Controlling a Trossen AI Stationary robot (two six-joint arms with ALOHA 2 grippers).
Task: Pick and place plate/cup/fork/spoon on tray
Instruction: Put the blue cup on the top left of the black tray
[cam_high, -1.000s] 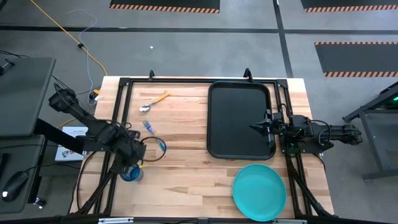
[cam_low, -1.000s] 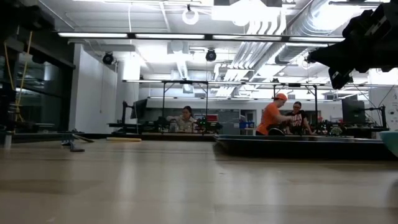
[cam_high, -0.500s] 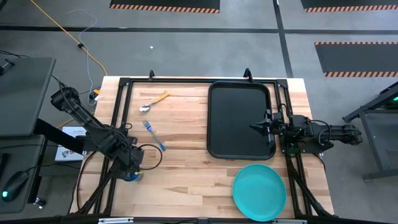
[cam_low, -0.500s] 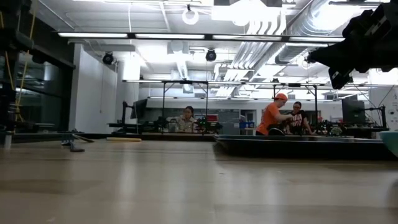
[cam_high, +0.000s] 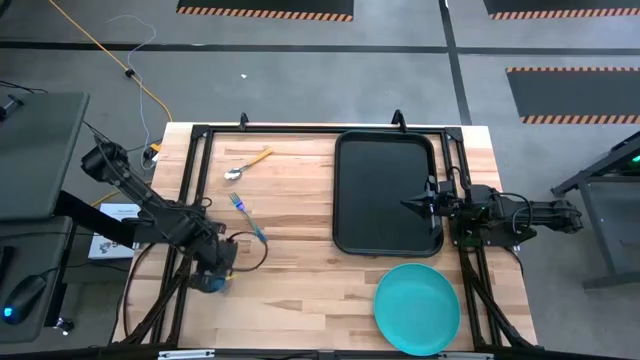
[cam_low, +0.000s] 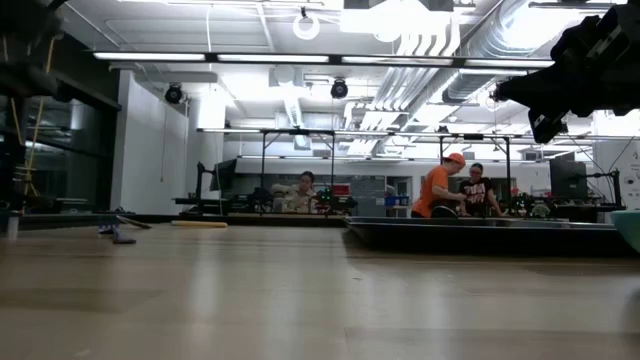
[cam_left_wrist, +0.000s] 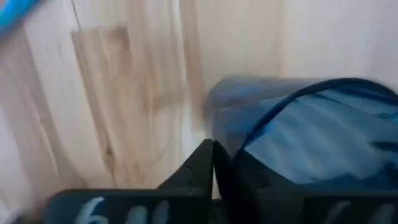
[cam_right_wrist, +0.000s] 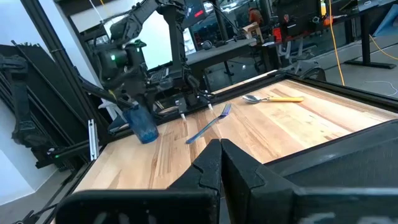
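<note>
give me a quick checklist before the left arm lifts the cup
1. Left gripper is at the cup, near the table's front left corner: ok.
2. Firm hold on the cup: cannot tell; the left wrist view shows it right at the fingers, contact unclear.
3. Cup upright: ok, seen from the right wrist view.
4. Tray has room: ok, nothing lies in it.
5. Right gripper out of the way: not ok, it hovers over the tray's right side.
6. Fork lies along the path toward the tray: ok if the cup is carried high.
</note>
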